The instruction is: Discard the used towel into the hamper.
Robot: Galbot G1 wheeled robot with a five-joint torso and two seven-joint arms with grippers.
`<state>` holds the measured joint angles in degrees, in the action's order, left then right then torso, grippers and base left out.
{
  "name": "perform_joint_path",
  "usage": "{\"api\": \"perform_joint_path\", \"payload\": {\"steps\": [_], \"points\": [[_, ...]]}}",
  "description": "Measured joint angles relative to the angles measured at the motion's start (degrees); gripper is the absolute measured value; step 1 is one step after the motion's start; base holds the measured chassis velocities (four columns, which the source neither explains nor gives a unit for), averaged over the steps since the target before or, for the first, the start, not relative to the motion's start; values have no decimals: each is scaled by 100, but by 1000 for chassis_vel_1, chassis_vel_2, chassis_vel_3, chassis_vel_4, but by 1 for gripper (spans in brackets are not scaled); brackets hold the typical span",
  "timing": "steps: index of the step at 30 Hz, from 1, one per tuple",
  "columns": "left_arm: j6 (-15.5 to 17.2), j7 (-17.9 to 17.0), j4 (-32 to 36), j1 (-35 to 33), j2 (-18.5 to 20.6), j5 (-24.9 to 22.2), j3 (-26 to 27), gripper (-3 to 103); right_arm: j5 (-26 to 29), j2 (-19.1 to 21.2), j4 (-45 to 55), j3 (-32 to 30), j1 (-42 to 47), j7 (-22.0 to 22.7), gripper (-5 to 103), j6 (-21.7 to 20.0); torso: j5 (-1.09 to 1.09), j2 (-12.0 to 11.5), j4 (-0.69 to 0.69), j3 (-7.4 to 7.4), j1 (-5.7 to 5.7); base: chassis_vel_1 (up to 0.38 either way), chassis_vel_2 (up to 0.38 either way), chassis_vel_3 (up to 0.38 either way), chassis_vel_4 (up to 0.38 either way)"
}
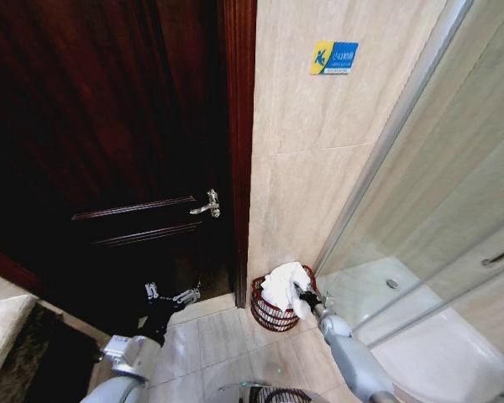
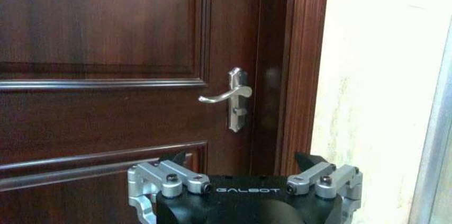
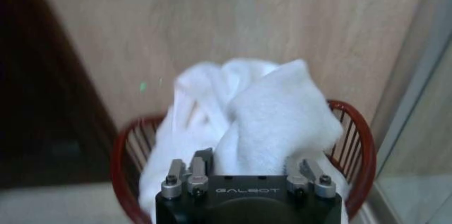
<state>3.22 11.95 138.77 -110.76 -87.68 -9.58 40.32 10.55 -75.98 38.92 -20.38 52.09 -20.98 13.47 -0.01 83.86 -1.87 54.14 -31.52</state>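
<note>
We've got the right gripper (image 1: 305,295) right over the hamper (image 1: 265,314), which sits on the floor against the tiled wall beside the door frame. The towel (image 1: 284,284) is bunched directly ahead of our jaws, heaped up out of the hamper and spilling over its rim. In the right wrist view the jaws are about half open and still opening, the towel (image 3: 268,118) not clamped between them. Our guess: taking hold is what remains. The left gripper (image 1: 170,295) hangs idle by the door, jaws released, holding nothing.
</note>
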Motion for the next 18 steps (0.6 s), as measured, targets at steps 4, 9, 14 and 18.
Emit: {"api": "perform_joint_path", "payload": {"steps": [4,9,14,18], "points": [[0,0,0,0,0,0,0,100,-210,-149,-296,-82,-142,-34,65,129,4,0,-1,0,0,0,0,0,0],[0,0,0,0,0,0,0,100,-219,-298,-427,-197,-267,-186,81,202,2,0,-2,0,0,0,0,0,0],[0,0,0,0,0,0,0,100,-265,-302,-515,-186,-369,-316,98,-94,1,0,-1,0,0,0,0,0,0],[0,0,0,0,0,0,0,100,-380,-311,-697,-211,-531,-505,100,-307,0,0,-1,0,0,0,0,0,0]]}}
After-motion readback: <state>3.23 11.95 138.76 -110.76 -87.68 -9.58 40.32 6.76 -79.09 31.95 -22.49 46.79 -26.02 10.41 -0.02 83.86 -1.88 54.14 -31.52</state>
